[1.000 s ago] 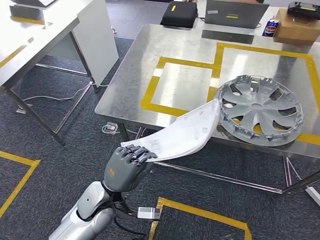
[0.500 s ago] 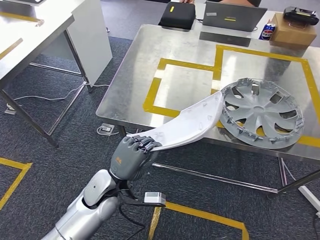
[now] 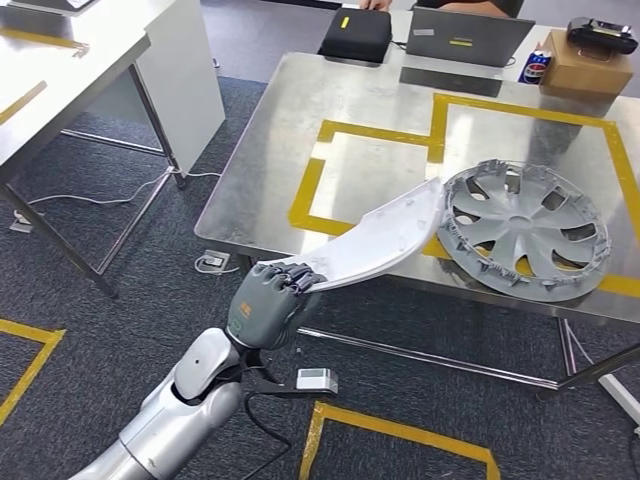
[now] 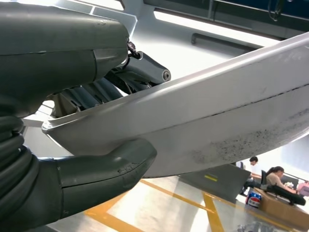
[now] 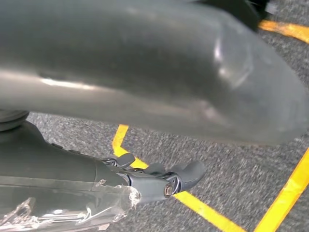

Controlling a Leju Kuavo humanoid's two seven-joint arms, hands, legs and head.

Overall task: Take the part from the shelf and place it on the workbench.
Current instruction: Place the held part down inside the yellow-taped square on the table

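Gripping the long curved white plastic panel [image 3: 381, 243] at lower centre, the left robot hand [image 3: 270, 303] should lower it flat onto the steel counter [image 3: 260, 180], clear of the grey hubcap [image 3: 524, 228]; the right robot hand's [image 5: 160, 181] state I cannot tell.

**Steel bench with taped frames and a wheel cover**

A shiny metal bench [image 3: 264, 170] fills the upper right of the head view, marked with yellow tape [image 3: 317, 165] in rectangular outlines. A grey wheel cover [image 3: 524, 228] lies flat at its right side, over the tape. Along the far edge at the top of the frame sit a black case [image 3: 356, 33], a laptop [image 3: 468, 35], a drinks can [image 3: 534, 66] and a cardboard box [image 3: 585, 62]. The bench stands on dark grey carpet floor [image 3: 136, 300] with yellow tape lines.
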